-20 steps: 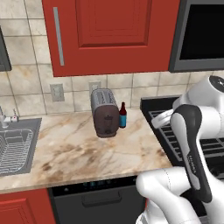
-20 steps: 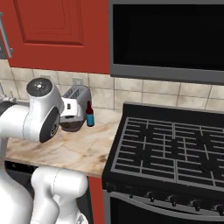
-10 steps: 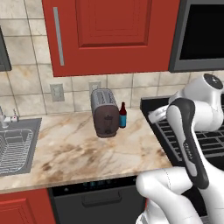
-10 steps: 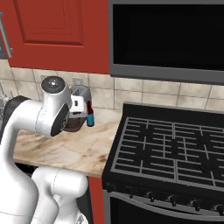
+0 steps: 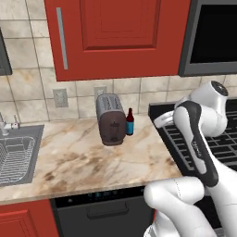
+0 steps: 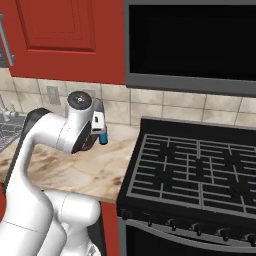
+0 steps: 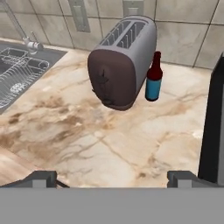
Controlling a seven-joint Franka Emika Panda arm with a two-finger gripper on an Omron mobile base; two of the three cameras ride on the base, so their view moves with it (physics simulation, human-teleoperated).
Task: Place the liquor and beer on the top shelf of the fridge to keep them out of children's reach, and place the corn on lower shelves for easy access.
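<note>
Ahead of the hand [image 7: 111, 177], on the tabletop [image 7: 131, 144]: toaster [image 7: 120, 61], beer [image 7: 153, 78] touching its right side. Sink [image 7: 17, 70] far left, stove [image 5: 203, 139] right.

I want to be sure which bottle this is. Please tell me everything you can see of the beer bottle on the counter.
The beer is a slim dark red-brown bottle with a long neck and a blue label around its lower body. It looks like glass. It stands upright on the marbled counter, close beside the toaster, near the tiled wall; whether they touch is unclear. Nothing holds it.
</note>
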